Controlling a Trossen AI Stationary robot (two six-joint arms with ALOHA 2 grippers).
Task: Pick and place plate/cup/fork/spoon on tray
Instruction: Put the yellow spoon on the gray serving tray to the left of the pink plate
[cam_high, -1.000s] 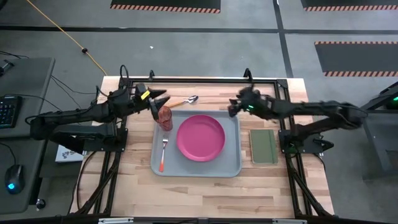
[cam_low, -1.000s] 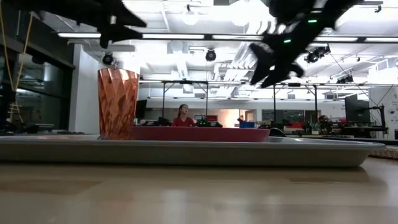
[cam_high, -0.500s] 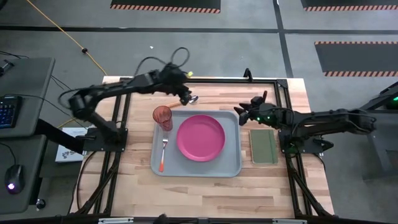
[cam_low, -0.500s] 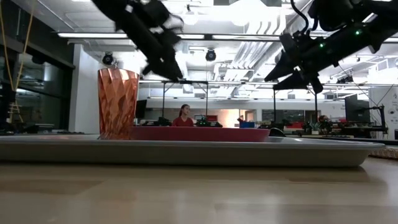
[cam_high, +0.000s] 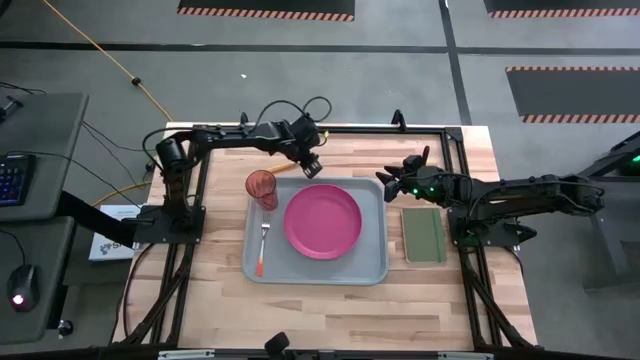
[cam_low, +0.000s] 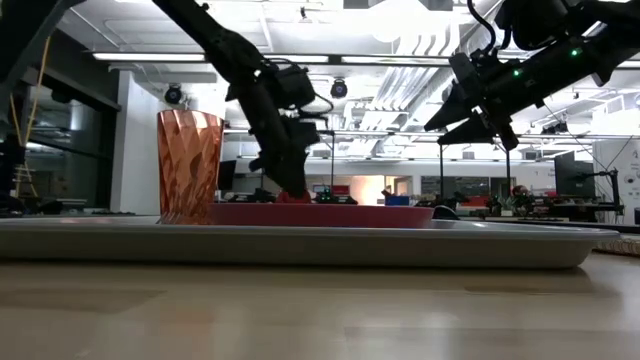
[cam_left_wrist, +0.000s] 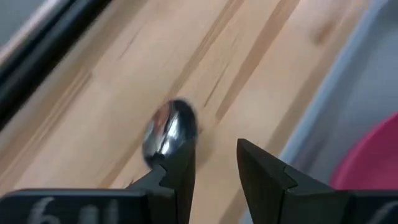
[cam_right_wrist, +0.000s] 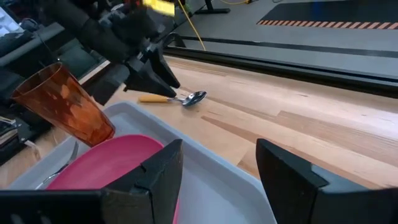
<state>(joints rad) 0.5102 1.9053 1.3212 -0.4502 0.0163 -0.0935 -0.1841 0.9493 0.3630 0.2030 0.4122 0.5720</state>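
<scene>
A dark-green pad (cam_high: 423, 234) lies flat on the wooden table (cam_high: 330, 300). A yellow cable (cam_high: 120, 62) crosses the grey floor. A keyboard (cam_high: 10, 178) and a mouse (cam_high: 18, 297) sit on a side desk (cam_high: 40, 250).

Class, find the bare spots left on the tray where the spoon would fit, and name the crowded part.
Free: tray floor along its near edge, below the plate, and the strip right of it. Crowded: left side, holding cup and fork.

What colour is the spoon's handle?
Yellow-orange, with a shiny metal bowl: the spoon lies on the table beyond the tray. Right wrist view shows it best.
</scene>
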